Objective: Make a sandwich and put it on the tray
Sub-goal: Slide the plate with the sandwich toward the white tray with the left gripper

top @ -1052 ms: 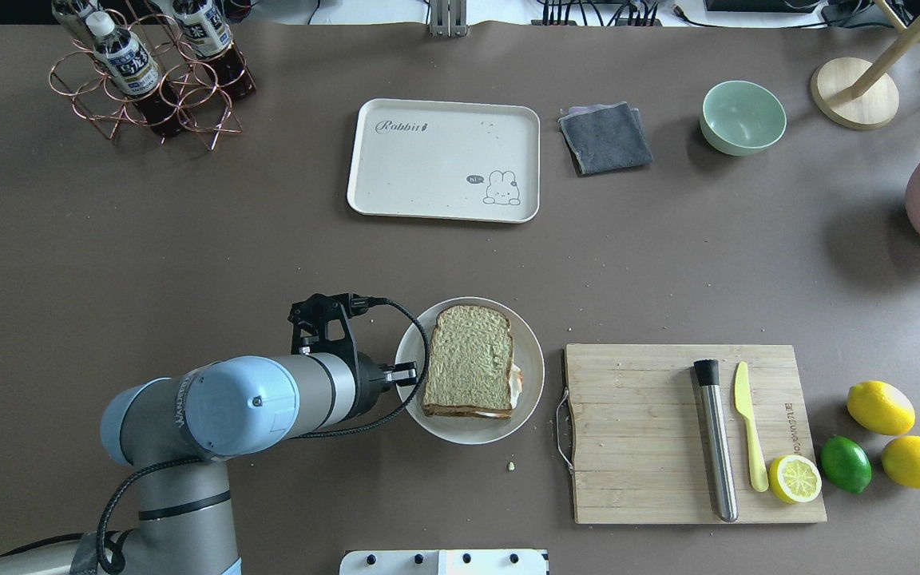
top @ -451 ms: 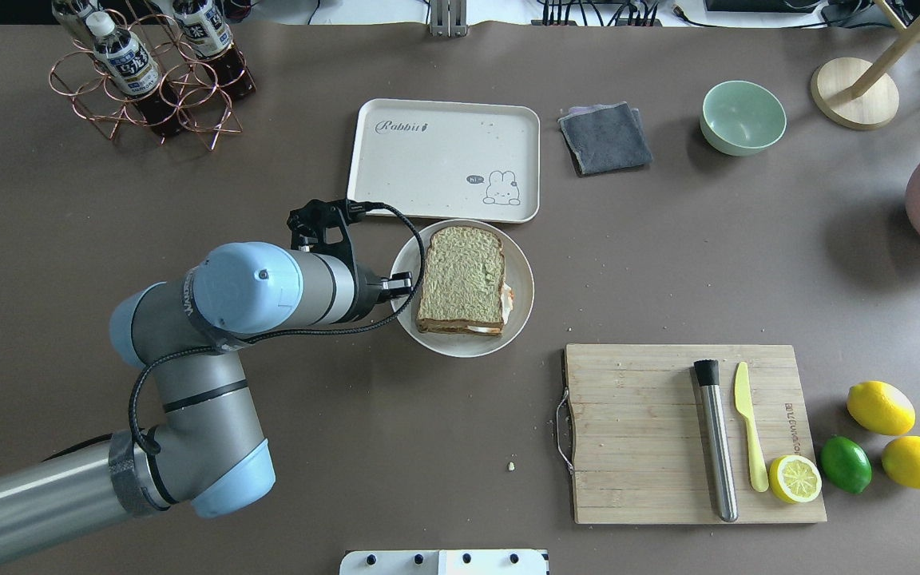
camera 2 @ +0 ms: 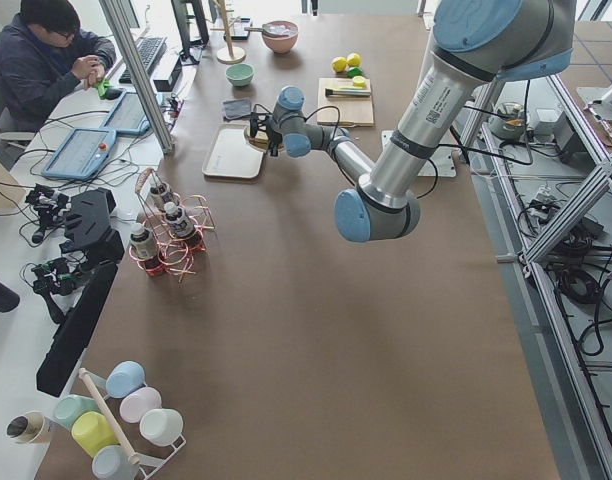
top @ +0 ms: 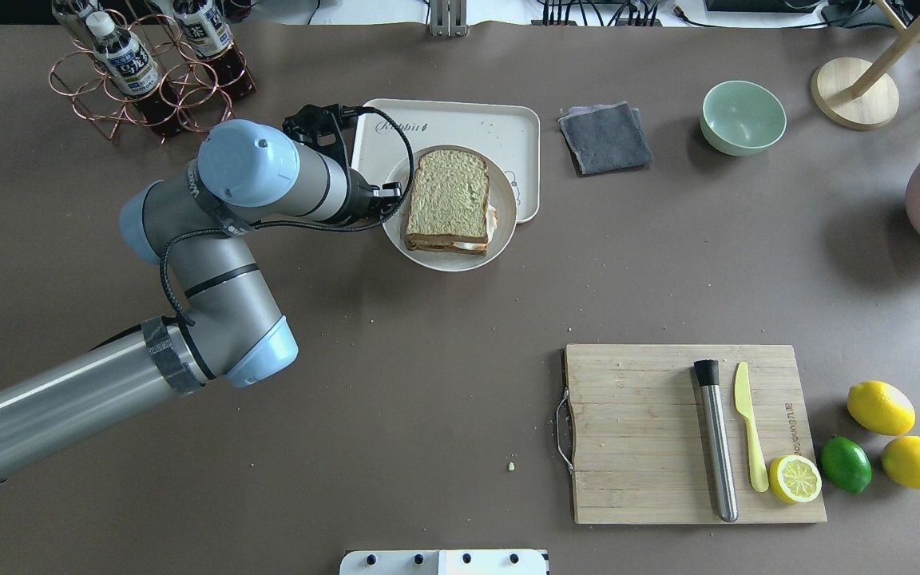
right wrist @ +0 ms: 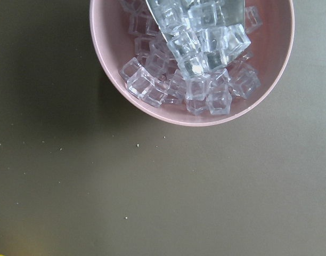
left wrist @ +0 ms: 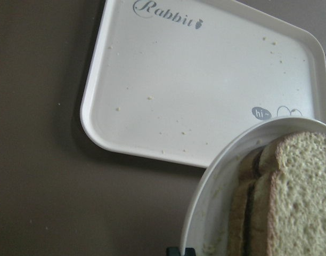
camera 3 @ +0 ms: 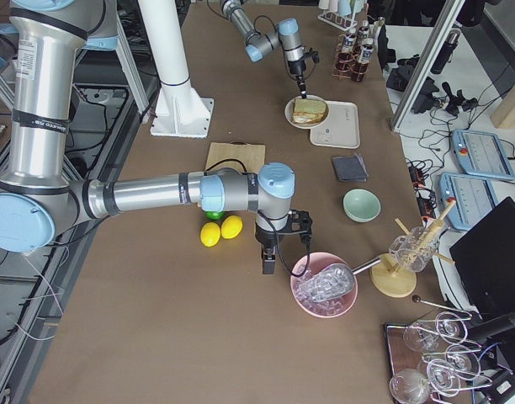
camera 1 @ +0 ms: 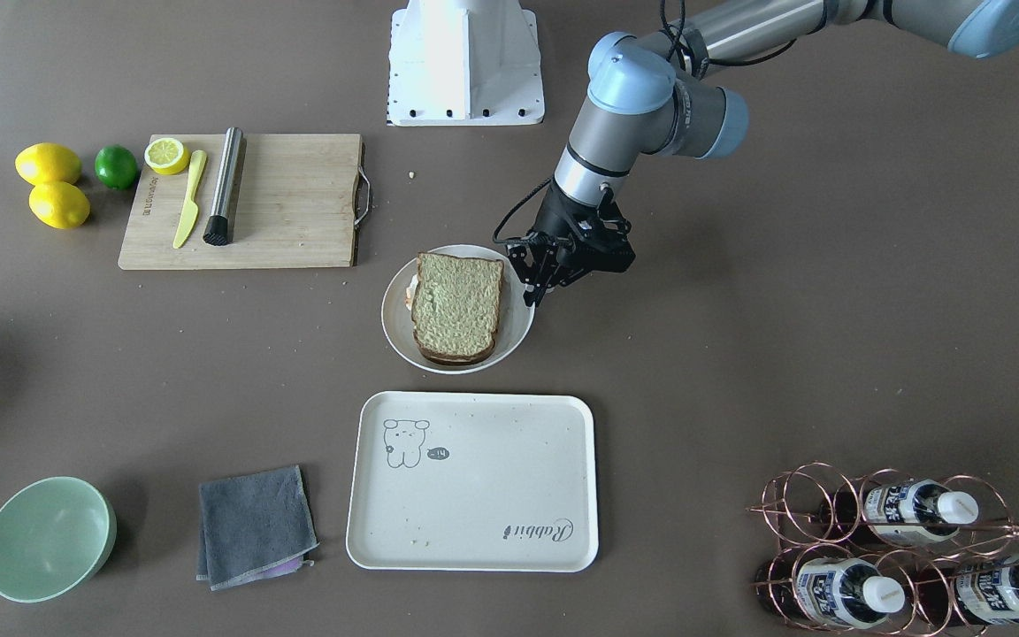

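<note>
Left gripper (camera 1: 536,292) clamped on the white plate (top: 448,263) rim, sandwich (top: 448,200) on it over the tray (top: 460,124) near edge: keep plate level, centre it, lower slowly so slices don't slide; right gripper (camera 3: 270,264) empty, whether open or closed can't tell.

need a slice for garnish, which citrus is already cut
The lemon half on the board, beside the knife. The two lemons and the lime are whole, off the board.
</note>
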You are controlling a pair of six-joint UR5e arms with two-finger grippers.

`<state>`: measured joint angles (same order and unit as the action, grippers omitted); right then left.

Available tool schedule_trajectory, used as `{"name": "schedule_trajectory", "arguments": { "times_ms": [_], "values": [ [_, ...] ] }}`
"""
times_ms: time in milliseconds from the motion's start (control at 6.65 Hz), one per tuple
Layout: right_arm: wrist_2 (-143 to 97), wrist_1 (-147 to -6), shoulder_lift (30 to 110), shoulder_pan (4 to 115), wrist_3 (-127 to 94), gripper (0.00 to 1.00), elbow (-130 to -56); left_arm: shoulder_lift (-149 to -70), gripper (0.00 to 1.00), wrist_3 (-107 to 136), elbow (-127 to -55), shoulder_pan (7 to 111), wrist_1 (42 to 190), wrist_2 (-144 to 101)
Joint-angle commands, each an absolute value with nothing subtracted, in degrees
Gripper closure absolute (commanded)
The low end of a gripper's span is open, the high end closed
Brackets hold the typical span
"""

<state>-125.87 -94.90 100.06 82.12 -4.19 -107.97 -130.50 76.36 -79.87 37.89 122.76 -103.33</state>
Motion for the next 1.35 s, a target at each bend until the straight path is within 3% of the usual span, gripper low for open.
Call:
{"name": "schedule_trajectory", "arguments": {
  "times_ms": [0, 301, 601, 902, 1052, 1202],
  "values": [
    [-125.86, -94.83, 100.02, 82.18, -4.31, 0.00, -107.84, -138.04, 1.00, 74.62, -66.07, 41.47, 127.15, -105.03],
    [-125.77, -94.83, 99.93, 82.18, -4.39, 0.00, -107.32, -143.24, 1.00, 71.81, -57.69, 42.80, 127.62, -105.03],
    [-125.77, -94.83, 99.93, 82.18, -4.22, 0.00, -107.05, -143.88, 1.00, 71.72, -56.78, 42.54, 128.32, -104.85],
    [-125.77, -94.83, 99.93, 82.18, -4.22, 0.00, -106.96, -143.79, 0.10, 70.24, -56.86, 42.19, 128.76, -104.50],
    [-125.77, -94.83, 99.93, 82.18, -4.22, 0.00, -106.61, -143.44, 0.03, 68.92, -57.39, 42.27, 128.93, -104.50],
    [-125.77, -94.83, 99.84, 82.18, -4.22, 0.00, -106.52, -143.09, 0.03, 68.91, -58.96, 42.62, 128.85, -104.50]
  ]
}}
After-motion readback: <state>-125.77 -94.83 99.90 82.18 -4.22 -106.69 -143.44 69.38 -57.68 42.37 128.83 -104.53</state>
